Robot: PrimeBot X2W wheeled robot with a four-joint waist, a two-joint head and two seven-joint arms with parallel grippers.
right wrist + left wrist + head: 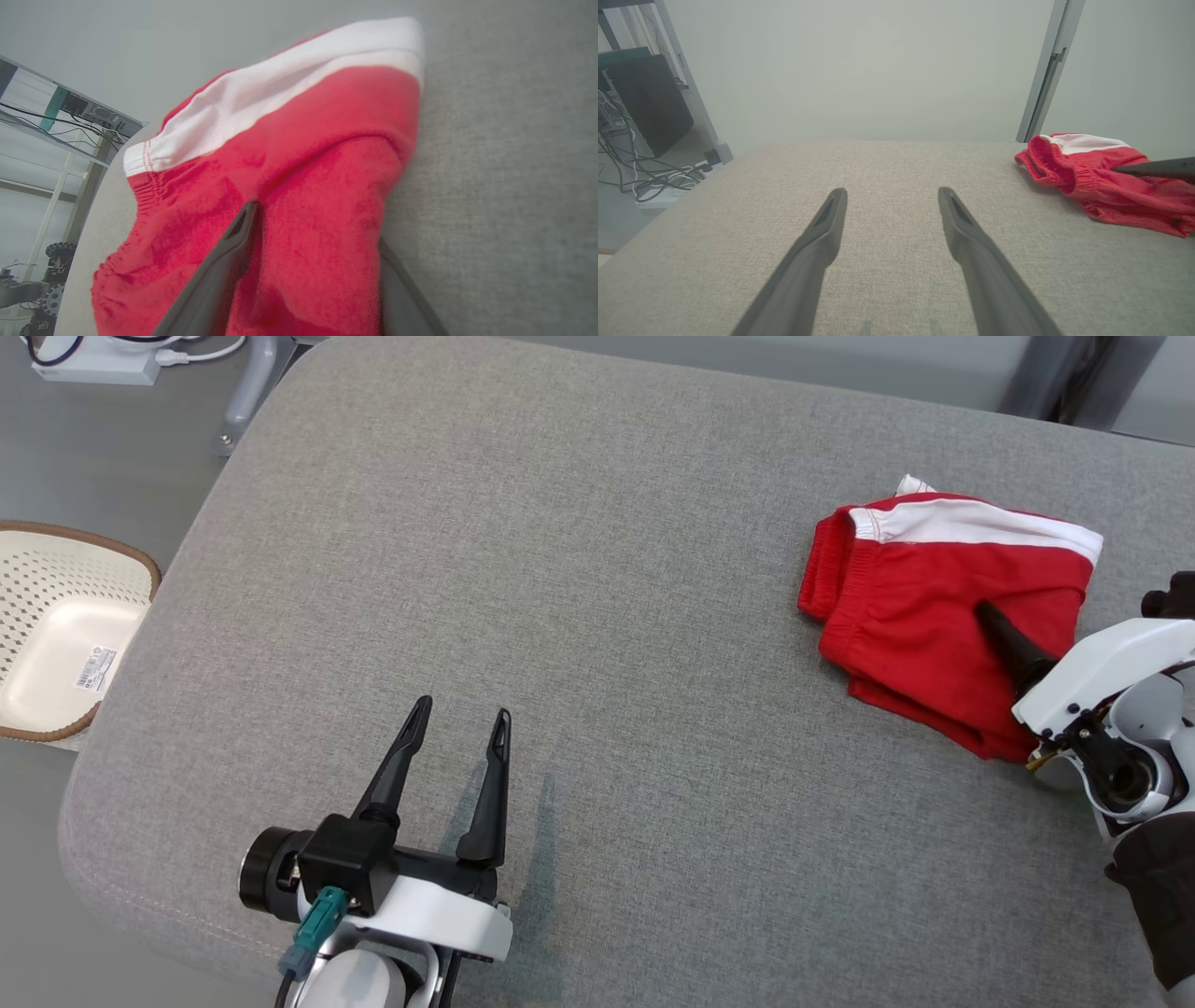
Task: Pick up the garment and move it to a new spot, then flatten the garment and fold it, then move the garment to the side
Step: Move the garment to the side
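The garment (pixel 915 588), a pair of red shorts with a white band along one side, lies folded into a compact bundle near the right edge of the grey fabric-covered tabletop (pixel 607 616), towards the far right corner. Its elastic waist faces the middle of the tabletop and the white band runs along the far side. The right gripper (pixel 317 224) is at the bundle's near right corner with its jaws spread wide. In the right wrist view one finger (pixel 233 252) lies on top of the red cloth, while the other sits at the cloth's outer edge against the tabletop, its tip hidden by the ridge of fabric that bulges up between the two. The jaws straddle that ridge without pinching it. From the head view just the upper finger (pixel 1004 639) shows, lying across the red cloth and pointing towards the far left. The left gripper (pixel 464 709) hangs low over the near left part of the tabletop, well apart from the garment, jaws fully spread and holding nothing, fingers pointing towards the far edge. Off the left edge, on the floor, stands a white perforated basket (pixel 56 579) with a brown rim, and beyond the far left corner lie a white power strip (pixel 93 364) and loose cables (pixel 654 182).
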